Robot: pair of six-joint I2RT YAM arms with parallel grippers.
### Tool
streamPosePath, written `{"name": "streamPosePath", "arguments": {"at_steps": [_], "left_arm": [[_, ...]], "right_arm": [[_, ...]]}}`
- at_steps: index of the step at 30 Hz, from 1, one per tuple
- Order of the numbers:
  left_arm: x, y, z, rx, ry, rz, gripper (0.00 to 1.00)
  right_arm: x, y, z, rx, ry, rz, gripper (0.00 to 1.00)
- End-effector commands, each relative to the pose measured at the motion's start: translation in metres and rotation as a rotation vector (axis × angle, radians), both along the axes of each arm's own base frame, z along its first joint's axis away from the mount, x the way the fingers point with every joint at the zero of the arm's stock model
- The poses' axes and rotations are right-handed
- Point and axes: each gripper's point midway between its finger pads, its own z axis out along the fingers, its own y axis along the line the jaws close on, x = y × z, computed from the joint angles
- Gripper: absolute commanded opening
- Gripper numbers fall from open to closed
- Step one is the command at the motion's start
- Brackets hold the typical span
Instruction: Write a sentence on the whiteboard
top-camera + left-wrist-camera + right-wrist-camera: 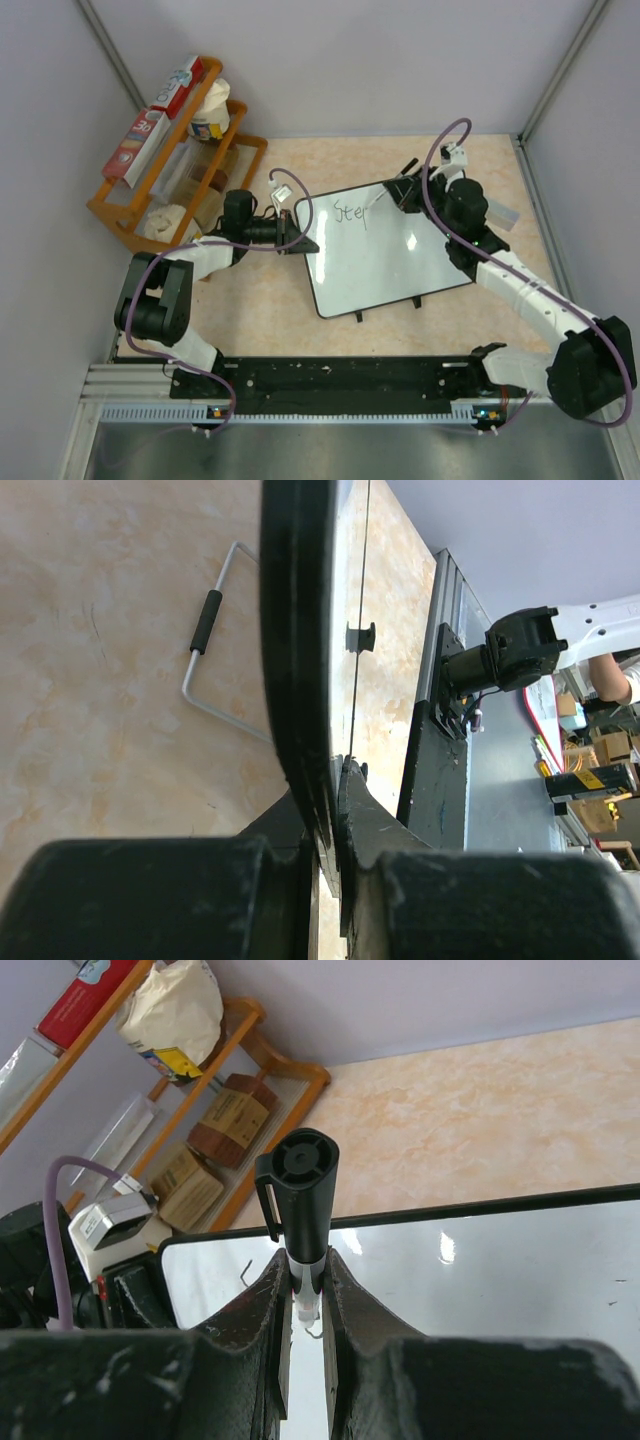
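Note:
The whiteboard [385, 255] lies tilted on the table, with the dark handwritten word "Step" [352, 213] near its far left corner. My left gripper [297, 233] is shut on the board's left rim. In the left wrist view the rim [300, 650] runs edge-on between my left gripper's [338, 790] jaws. My right gripper [400, 192] is shut on a black marker [303, 1195] and holds it at a slant, tip on the board [500, 1260] just right of the word. A short dark stroke [245, 1271] shows left of the tip.
An orange wooden rack [170, 160] with boxes and bags stands at the back left, also in the right wrist view [235, 1110]. A bent wire stand is behind the board. A small pale flat bar [503, 216] lies behind the right arm. A black rail [330, 375] runs along the near edge.

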Motion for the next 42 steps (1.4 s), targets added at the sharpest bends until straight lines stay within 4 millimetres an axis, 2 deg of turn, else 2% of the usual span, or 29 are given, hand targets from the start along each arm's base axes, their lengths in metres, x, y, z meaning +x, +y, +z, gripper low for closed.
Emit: {"name": "streamPosePath", "arguments": {"at_steps": [1, 17, 29, 42], "left_arm": [[0.001, 0.000, -0.057, 0.169, -0.110, 0.006, 0.00], [0.000, 0.000, -0.057, 0.171, -0.111, 0.005, 0.00], [0.001, 0.000, -0.057, 0.171, -0.113, 0.005, 0.00], [0.000, 0.000, -0.057, 0.171, -0.113, 0.003, 0.00]], "right_arm": [[0.016, -0.006, 0.021, 0.032, -0.051, -0.044, 0.00], [0.027, 0.002, 0.013, 0.046, -0.033, -0.031, 0.00], [0.037, -0.007, 0.006, 0.045, -0.013, -0.085, 0.00], [0.038, -0.019, 0.002, 0.031, 0.000, -0.116, 0.00]]}}
